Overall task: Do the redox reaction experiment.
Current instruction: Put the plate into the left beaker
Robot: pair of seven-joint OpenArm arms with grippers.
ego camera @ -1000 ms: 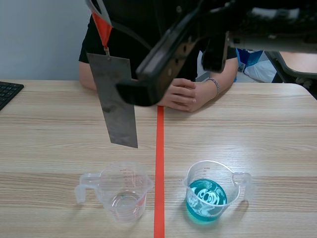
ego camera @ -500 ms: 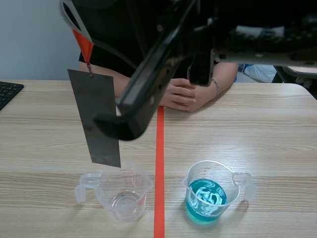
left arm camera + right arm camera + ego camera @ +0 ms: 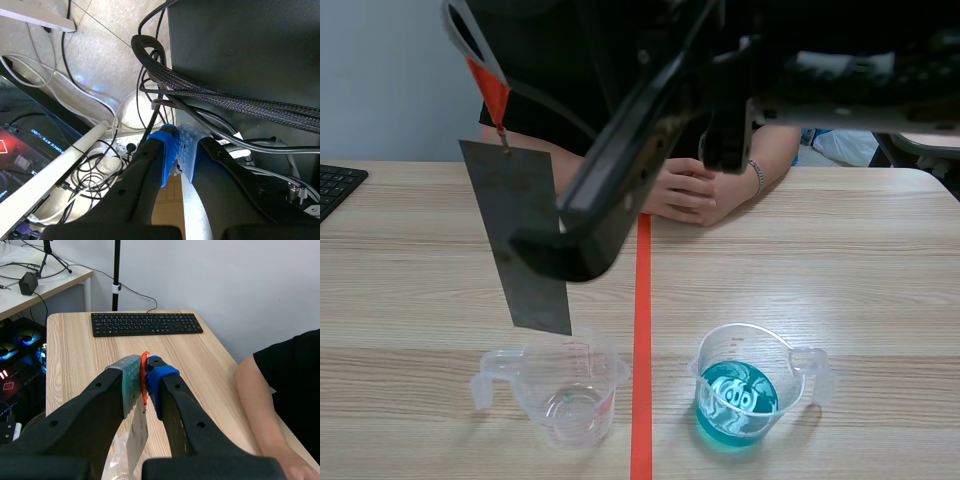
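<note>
Two measuring cups of clear plastic stand near my edge of the table (image 3: 860, 260), one on each side of the orange-red tape line. The left cup (image 3: 570, 385) has a little clear liquid in its bottom, and the right cup (image 3: 745, 385) holds blue liquid. My right arm is raised across the top of the scene view. The right gripper (image 3: 143, 371) is clenched on an orange-red tag (image 3: 490, 95), and a grey metal plate (image 3: 515, 230) hangs from that tag on a slant. The plate's lower corner sits just over the left cup's far rim, but I cannot tell whether it touches. The left gripper (image 3: 175, 150) is closed on nothing, pads pressed together, pointing off the table at a tangle of cables (image 3: 210, 95). Across the table a person rests clasped hands (image 3: 690, 190), and a black keyboard (image 3: 335, 185) lies at the far left edge
</note>
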